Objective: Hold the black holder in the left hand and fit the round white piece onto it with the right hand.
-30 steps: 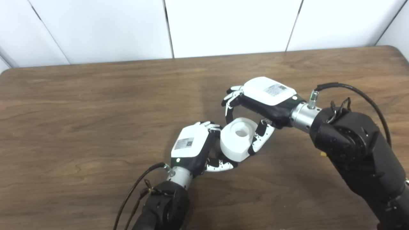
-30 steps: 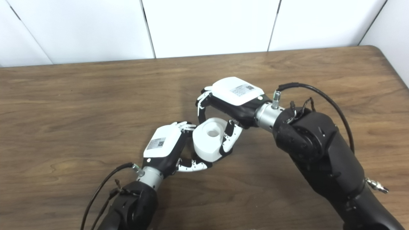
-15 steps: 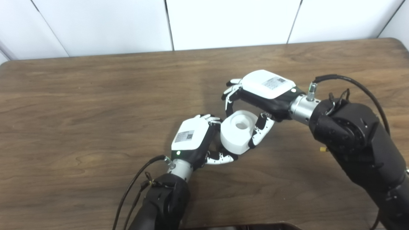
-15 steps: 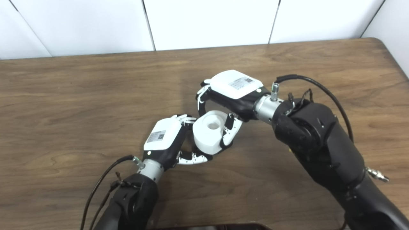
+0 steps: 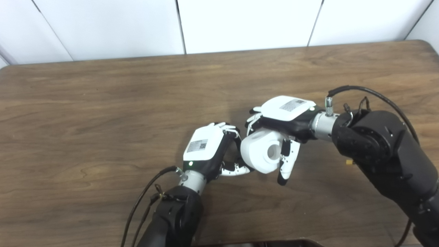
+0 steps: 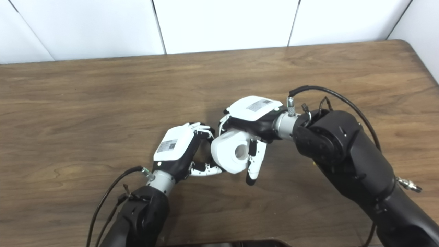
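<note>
The round white piece (image 5: pixel 260 154) is a thick roll with a centre hole that faces the table's front edge. My right hand (image 5: pixel 286 113) is shut on it from above, one finger hanging down past its face. My left hand (image 5: pixel 205 147) lies just left of the piece with its fingers curled over to the right. They close around something dark that I take for the black holder (image 5: pixel 236 151), almost wholly hidden between that hand and the piece. The white piece (image 6: pixel 229 154) touches the left hand's fingertips.
Both hands meet over the middle of a brown wooden table (image 5: pixel 103 103), white wall panels behind it. A small yellow bit (image 5: pixel 348 162) lies under the right forearm. A dark edge (image 5: pixel 260 243) shows at the picture's bottom.
My right hand has dropped toward the front and rolled over, tipping the white piece so its hole faces forward instead of up. The left hand has stayed in place.
</note>
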`<action>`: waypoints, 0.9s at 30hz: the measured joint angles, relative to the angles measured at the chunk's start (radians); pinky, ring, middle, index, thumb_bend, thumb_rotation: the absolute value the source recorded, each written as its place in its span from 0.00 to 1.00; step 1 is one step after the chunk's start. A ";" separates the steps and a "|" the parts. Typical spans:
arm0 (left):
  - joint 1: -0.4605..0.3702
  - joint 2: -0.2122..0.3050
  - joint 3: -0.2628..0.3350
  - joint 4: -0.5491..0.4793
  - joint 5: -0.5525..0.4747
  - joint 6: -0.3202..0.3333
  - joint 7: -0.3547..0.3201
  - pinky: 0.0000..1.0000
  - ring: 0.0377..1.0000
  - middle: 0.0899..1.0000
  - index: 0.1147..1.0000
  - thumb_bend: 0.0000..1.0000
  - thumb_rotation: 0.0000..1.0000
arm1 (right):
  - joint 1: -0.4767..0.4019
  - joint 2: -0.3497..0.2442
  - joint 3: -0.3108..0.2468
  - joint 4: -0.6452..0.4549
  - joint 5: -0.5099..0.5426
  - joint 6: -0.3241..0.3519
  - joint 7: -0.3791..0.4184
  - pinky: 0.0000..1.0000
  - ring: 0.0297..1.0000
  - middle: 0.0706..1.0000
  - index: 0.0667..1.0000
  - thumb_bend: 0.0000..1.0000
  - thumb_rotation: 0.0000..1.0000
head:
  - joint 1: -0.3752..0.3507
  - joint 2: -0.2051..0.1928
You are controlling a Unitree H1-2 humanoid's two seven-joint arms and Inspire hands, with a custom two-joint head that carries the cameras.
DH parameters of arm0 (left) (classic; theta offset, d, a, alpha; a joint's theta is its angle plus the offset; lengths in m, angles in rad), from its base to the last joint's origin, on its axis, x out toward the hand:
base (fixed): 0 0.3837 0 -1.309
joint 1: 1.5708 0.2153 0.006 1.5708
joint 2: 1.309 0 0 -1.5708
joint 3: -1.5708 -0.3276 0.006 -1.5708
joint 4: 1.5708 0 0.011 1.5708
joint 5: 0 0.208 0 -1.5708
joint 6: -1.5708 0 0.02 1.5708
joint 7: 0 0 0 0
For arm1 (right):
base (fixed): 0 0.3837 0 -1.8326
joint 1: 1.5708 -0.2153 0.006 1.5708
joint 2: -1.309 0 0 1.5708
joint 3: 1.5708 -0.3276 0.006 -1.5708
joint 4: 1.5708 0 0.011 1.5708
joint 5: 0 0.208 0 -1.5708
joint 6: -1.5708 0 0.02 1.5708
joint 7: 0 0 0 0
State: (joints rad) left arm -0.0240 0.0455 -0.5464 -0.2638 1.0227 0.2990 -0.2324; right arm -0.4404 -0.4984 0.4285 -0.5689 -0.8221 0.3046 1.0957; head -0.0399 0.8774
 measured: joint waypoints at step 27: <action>-0.001 0.001 0.000 0.001 -0.006 -0.005 0.000 0.92 0.87 0.77 0.42 0.52 0.06 | -0.008 0.009 -0.024 0.016 -0.008 0.004 0.013 1.00 1.00 0.90 0.71 1.00 0.38 | 0.000 -0.008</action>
State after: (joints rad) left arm -0.0250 0.0461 -0.5462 -0.2626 1.0169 0.2942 -0.2320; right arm -0.4479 -0.4891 0.4041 -0.5528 -0.8304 0.3086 1.1083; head -0.0399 0.8698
